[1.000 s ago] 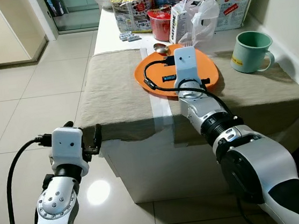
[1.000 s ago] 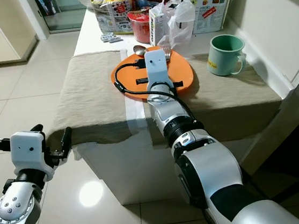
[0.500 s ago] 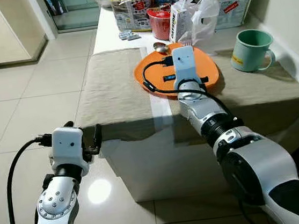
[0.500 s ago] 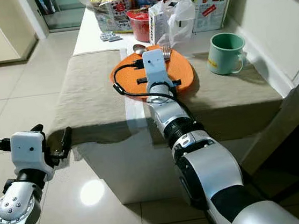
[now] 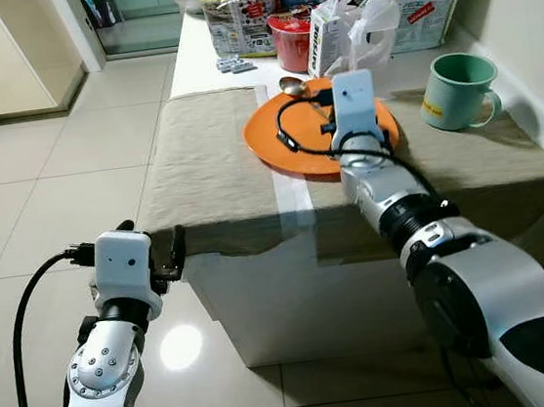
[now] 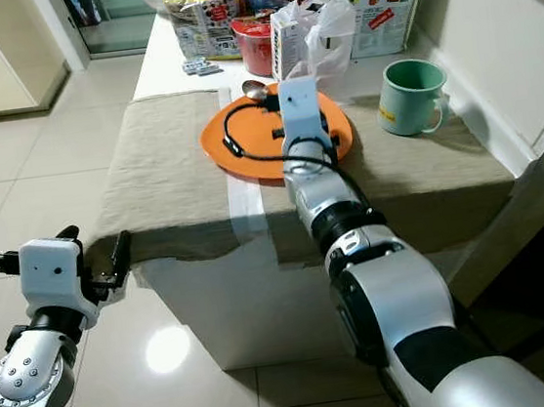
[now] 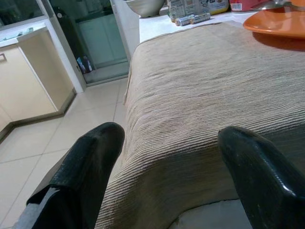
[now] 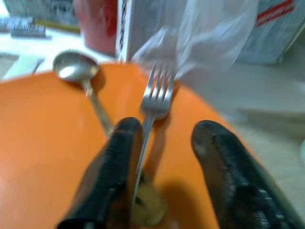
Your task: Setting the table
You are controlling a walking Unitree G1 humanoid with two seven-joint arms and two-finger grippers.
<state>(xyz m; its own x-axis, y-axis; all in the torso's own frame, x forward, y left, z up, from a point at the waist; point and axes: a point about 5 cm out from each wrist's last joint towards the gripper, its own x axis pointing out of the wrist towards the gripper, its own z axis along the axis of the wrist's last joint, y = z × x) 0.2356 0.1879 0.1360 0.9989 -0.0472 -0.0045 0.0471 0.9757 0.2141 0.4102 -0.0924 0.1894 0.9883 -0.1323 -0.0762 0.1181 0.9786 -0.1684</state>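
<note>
We counted one orange plate (image 5: pixel 289 138), one fork (image 8: pixel 155 98), one spoon (image 8: pixel 78 69), one green mug (image 5: pixel 458 91), one red cup (image 5: pixel 291 42), two grippers, left (image 5: pixel 152 252), right (image 8: pixel 159 157)

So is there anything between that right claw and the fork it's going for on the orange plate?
Nothing visible blocks it. The right gripper hangs open over the orange plate, with the fork running between its fingers. The spoon lies beside the fork, close to one finger, so it might get nudged.
</note>
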